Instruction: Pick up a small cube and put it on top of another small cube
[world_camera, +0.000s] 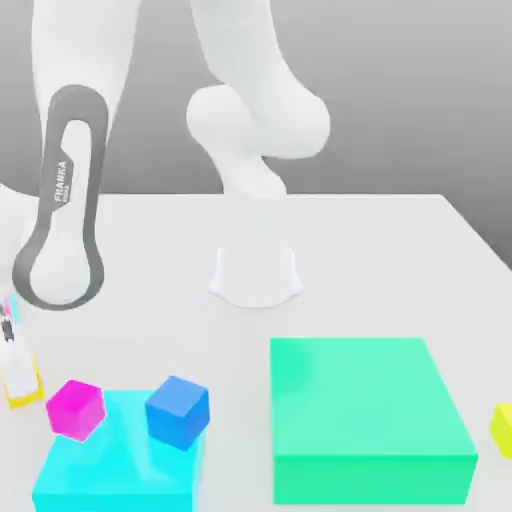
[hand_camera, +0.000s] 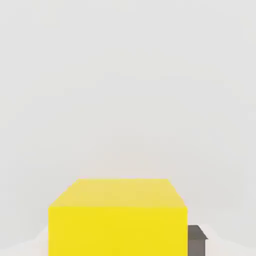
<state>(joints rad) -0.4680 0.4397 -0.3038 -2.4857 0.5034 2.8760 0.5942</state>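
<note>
The gripper (world_camera: 14, 345) sits low at the exterior view's left edge, down on the table (world_camera: 380, 260), and its jaws are closed on the small cube (hand_camera: 117, 220); in the hand view that warm-yellow block sits square between the fingers, with one dark fingertip (hand_camera: 197, 240) pressed against its side; in the exterior view the same cube (world_camera: 24, 385) shows as a yellow sliver under the hand, resting on the table just beside the cyan block (world_camera: 110, 470).

The hold looks low and near the cube's edge rather than deep, so I judge a lift could let it pivot or slip out if the arm rises fast; the cube also lies close to the cyan block, and a sideways drag before lifting could catch that wall.

Next along, the magenta cube (world_camera: 75, 408) and the blue cube (world_camera: 177, 410) stand on the cyan block, near each other but apart; either would serve as the base; both are small tops, so a release off-centre or tilted would probably tip the yellow cube off, and a descent too low could knock the base cube across the slab or bump its neighbour.

Farther off, the green block (world_camera: 370, 410) and the lime-yellow cube (world_camera: 502, 428) at the exterior view's right edge lie well away; a long swing there adds risk for no gain.
</note>
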